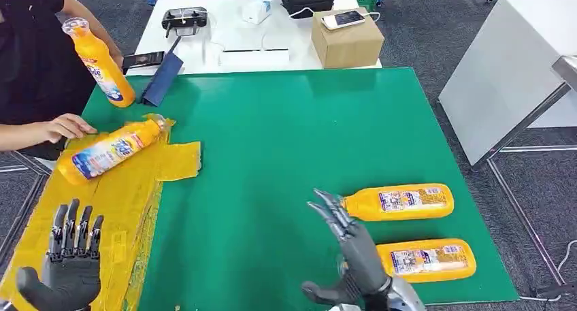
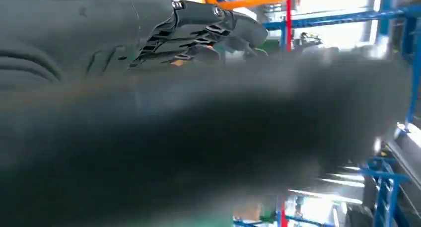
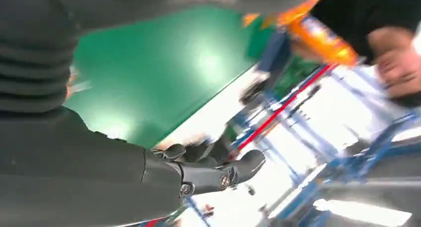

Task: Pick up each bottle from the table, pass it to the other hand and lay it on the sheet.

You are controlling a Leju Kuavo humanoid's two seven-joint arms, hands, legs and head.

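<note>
Currently both arms are reaching in over the green worktop (image 1: pixel 286 141). The left robot hand (image 1: pixel 68 256) is hovering above the yellow sheet (image 1: pixel 102 209) at the worktop's left edge, its fingers spread apart and pointing away from the robot, holding nothing. The right robot hand (image 1: pixel 343 246) is standing open as well, fingers fanned and empty, with its fingertips just beside the neck of the nearer-to-centre lying bottle (image 1: pixel 401 202). That orange bottle is lying on its side on the bare green surface toward the right, and a second lying bottle (image 1: pixel 425 260) is resting just beside it, closer to the robot, partly behind the right wrist. On the sheet, a third bottle (image 1: pixel 109 151) is lying tilted, its cap end pointing toward the middle of the worktop. A person's hand (image 1: pixel 64 127) is resting at the sheet's far corner, near that bottle, while a fourth bottle (image 1: pixel 102 62) is standing upright on the worktop's far left corner. Behind the green surface, a white table (image 1: pixel 231 39) is carrying a cardboard box (image 1: pixel 347 42) with a phone (image 1: pixel 343 18) lying on top. Both wrist views are showing blurred, open dark fingers (image 3: pixel 213 170).
</note>
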